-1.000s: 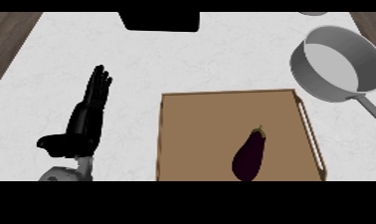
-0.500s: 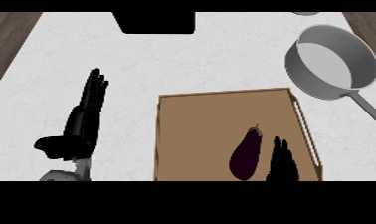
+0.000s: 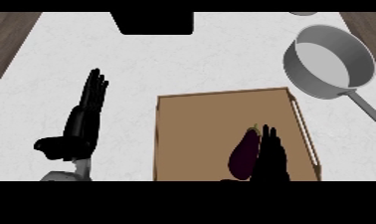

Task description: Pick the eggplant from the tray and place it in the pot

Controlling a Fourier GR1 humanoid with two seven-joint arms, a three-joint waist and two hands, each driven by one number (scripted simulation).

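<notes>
A dark purple eggplant [image 3: 244, 153] lies on the brown wooden tray [image 3: 198, 133], near its front right, stem pointing away from me. My right hand [image 3: 271, 158] rises from the lower edge just right of the eggplant, fingers straight and alongside it, apparently touching its side. The grey pot [image 3: 328, 62] with a long handle stands beyond the tray at the right, with nothing in it. My left hand [image 3: 82, 123] rests open on the white counter at the left, fingers pointing away.
A black rectangular object [image 3: 155, 22] sits at the counter's far edge, centre. Part of a grey round item [image 3: 303, 13] shows at the top right. Dark wooden floor borders the counter at both upper corners.
My right hand has come into view from the lower edge and moved up along the eggplant's right side. The left hand has stayed still.
</notes>
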